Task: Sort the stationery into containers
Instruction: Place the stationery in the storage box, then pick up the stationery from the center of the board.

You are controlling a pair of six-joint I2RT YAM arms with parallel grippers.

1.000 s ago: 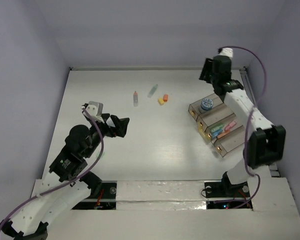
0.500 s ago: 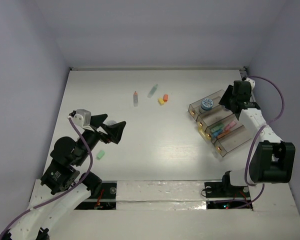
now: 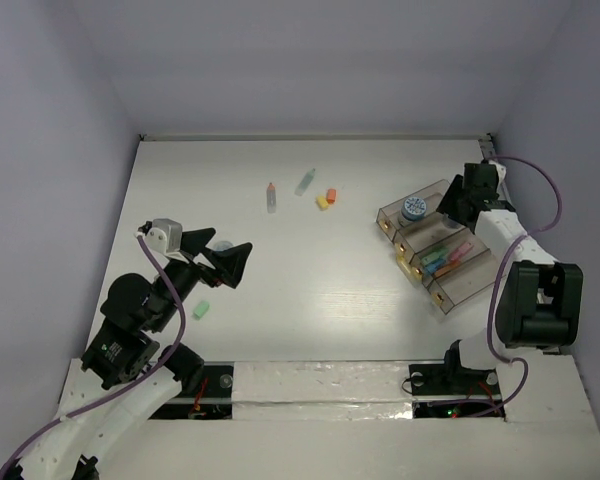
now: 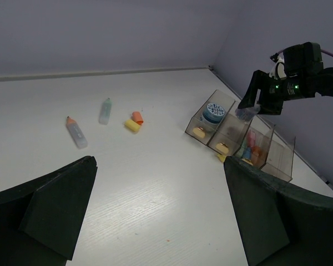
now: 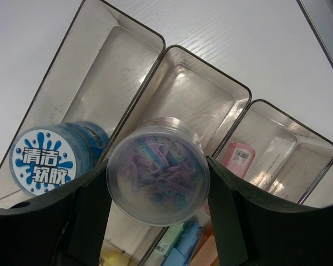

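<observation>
My right gripper (image 5: 158, 178) is shut on a clear round tub of purple clips (image 5: 158, 169), held over the smoky-brown organiser tray (image 5: 167, 51), above the compartment beside the one with the blue-white tub (image 5: 46, 161). Pink (image 5: 236, 157), green and blue pens (image 5: 181, 244) lie in the tray. From above, the right gripper (image 3: 456, 201) hangs at the tray's (image 3: 458, 288) far end. My left gripper (image 3: 217, 258) is open and empty at the near left. An orange-tipped pen (image 3: 272, 196), a green pen (image 3: 305, 181), an orange eraser (image 3: 331, 194) and a yellow eraser (image 3: 322, 202) lie mid-table.
A green eraser (image 3: 202, 309) lies just in front of the left arm. In the left wrist view the loose pens (image 4: 76, 133) and erasers (image 4: 134, 122) are ahead to the left and the tray (image 4: 280, 160) to the right. Walls close off the table on three sides.
The right arm has swung down from the back wall to over the tray with the tub. The left arm pulled back to the near left, uncovering the green eraser.
</observation>
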